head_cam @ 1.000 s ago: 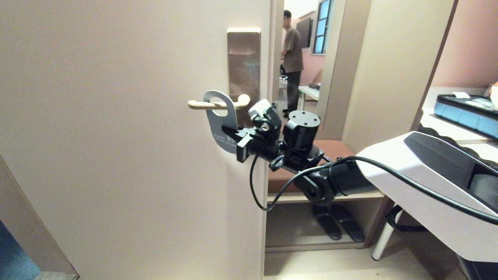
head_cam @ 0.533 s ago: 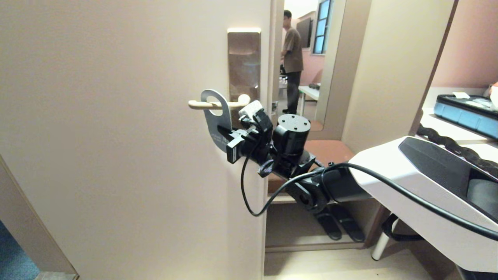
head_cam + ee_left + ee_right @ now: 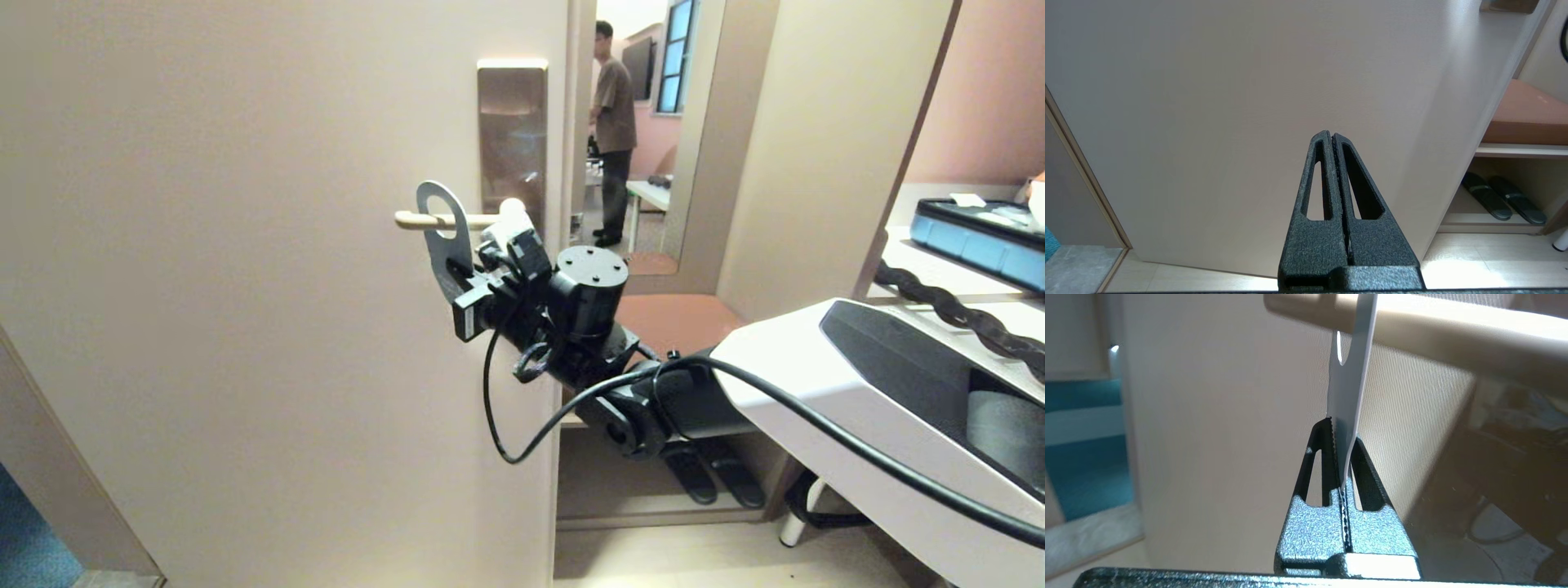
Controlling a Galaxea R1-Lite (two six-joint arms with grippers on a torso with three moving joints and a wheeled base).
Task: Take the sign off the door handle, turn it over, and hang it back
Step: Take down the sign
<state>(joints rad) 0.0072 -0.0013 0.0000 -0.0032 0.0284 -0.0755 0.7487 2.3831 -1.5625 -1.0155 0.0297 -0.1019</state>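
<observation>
The blue-grey sign (image 3: 446, 260) still hangs by its oval hole on the cream door handle (image 3: 406, 219), near the lever's free end and turned nearly edge-on to me. The lever sticks out from a bronze-brown plate (image 3: 511, 131) on the door. My right gripper (image 3: 457, 282) is shut on the sign's lower end. In the right wrist view the thin sign (image 3: 1348, 404) rises from between the right gripper (image 3: 1342, 435) up to the lever (image 3: 1453, 339). My left gripper (image 3: 1332, 136) is shut and empty, parked low and facing the door's lower panel.
The door's edge (image 3: 563, 327) stands just right of the handle. In the tall mirror right of the door a person (image 3: 614, 122) shows reflected. A brown bench (image 3: 686, 314) with dark slippers (image 3: 710, 478) under it is on the right, and a blue case (image 3: 980, 233) lies on a counter.
My right arm has moved left and slightly up. It has slid the sign along the lever towards its free end and turned it more edge-on.
</observation>
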